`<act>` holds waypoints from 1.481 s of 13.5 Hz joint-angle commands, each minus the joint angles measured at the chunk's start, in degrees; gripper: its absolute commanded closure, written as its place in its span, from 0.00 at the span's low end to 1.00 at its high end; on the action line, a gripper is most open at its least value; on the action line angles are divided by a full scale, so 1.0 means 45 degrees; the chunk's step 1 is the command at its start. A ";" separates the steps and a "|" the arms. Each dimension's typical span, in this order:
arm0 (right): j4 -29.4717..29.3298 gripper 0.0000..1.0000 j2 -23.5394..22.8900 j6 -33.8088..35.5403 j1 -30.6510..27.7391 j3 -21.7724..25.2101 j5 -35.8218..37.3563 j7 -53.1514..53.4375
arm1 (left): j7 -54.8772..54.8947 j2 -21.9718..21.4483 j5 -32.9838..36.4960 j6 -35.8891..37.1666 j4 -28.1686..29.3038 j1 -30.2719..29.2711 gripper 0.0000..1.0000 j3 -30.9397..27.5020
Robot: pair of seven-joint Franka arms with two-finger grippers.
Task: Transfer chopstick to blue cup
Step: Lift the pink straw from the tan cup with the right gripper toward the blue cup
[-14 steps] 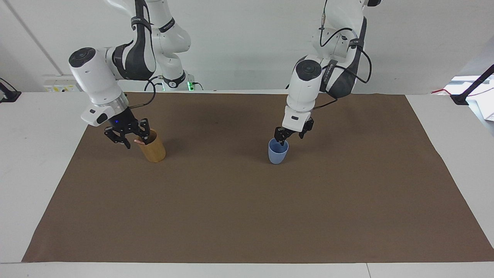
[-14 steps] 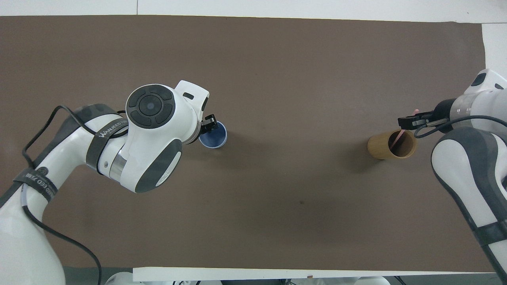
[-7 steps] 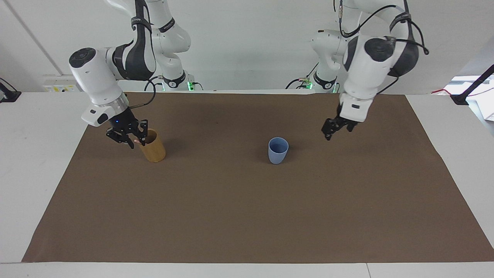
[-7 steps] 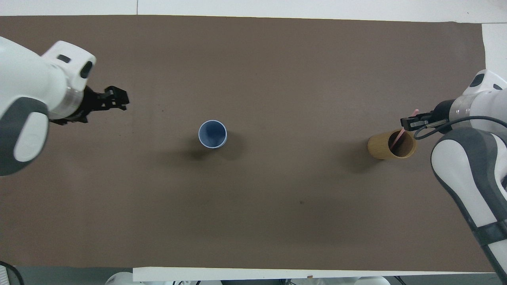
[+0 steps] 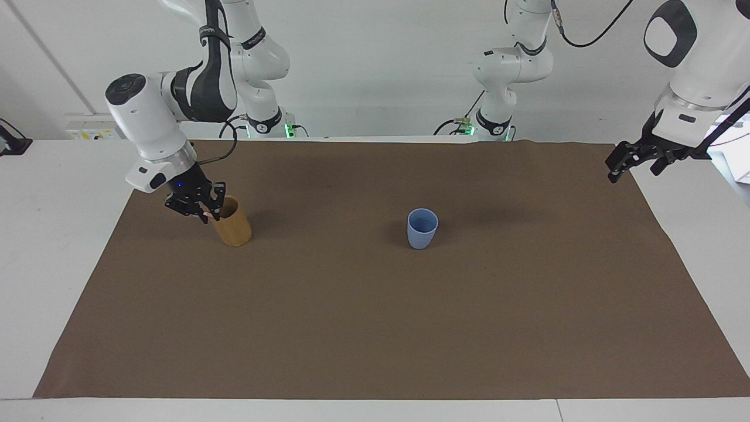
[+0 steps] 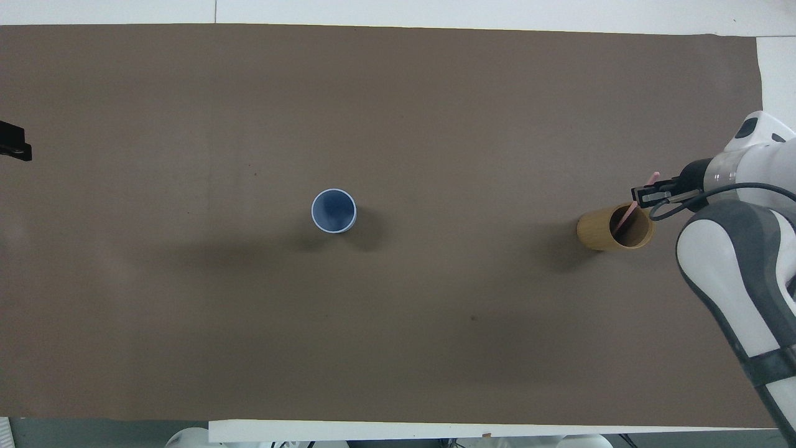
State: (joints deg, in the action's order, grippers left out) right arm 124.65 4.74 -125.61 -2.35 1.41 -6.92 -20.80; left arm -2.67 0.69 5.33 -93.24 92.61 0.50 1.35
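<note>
The blue cup [image 5: 422,230] stands upright and empty mid-mat; it also shows in the overhead view [image 6: 334,211]. A pale pink chopstick [image 6: 622,220] leans in the tan cup [image 5: 235,231], its top end sticking out over the rim [image 5: 208,217]. My right gripper [image 5: 201,211] is at the tan cup's rim and still closing around the chopstick's upper part; it also shows in the overhead view [image 6: 640,195]. My left gripper [image 5: 634,165] is open, empty and raised over the mat's edge at the left arm's end, showing only as a tip in the overhead view [image 6: 13,142].
The tan cup [image 6: 598,231] stands toward the right arm's end of the brown mat [image 5: 375,328]. White table [image 5: 53,246] surrounds the mat. A black clamp stand [image 5: 712,143] is at the left arm's end.
My left gripper let go of the blue cup's rim and swung up and away to the left arm's end. My right gripper narrowed onto the chopstick at the tan cup.
</note>
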 commanded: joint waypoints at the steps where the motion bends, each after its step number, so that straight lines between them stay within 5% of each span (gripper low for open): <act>1: 0.0016 0.95 0.0060 0.0082 -0.0024 -0.0001 -0.0240 -0.0338 | 0.0007 0.0100 0.0202 0.0251 -0.0091 0.0045 0.00 0.0052; 5: -0.1716 1.00 0.0118 0.2125 -0.0024 -0.0079 0.0538 -0.0357 | 0.0007 0.0081 0.0202 0.0252 -0.0072 -0.0151 0.00 0.0032; 8: -0.4913 1.00 0.0158 0.5325 -0.0004 -0.0701 0.0776 -0.0338 | 0.0007 0.0100 0.0202 0.0271 -0.0072 -0.0054 0.00 0.0032; 10: -0.6598 1.00 0.0061 0.6037 -0.0004 -0.1636 0.0660 -0.0124 | 0.0007 0.0081 0.0221 0.0252 -0.0072 -0.0112 0.00 0.0032; 16: -0.7407 1.00 -0.0583 0.3292 0.0131 -0.5660 -0.0435 0.7365 | 0.0007 0.0081 0.0221 0.0271 -0.0072 -0.0112 0.00 0.0032; 20: -0.7522 1.00 -0.2493 0.0223 0.2996 -0.5744 0.1372 1.1314 | 0.0007 0.0100 0.0221 0.0252 -0.0072 -0.0112 0.00 0.0032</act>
State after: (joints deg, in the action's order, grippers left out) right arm 92.38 -2.10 -121.08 7.42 -24.36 -5.30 24.06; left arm -2.68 1.30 5.40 -93.18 92.60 0.24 1.32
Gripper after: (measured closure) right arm 0.907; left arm 0.000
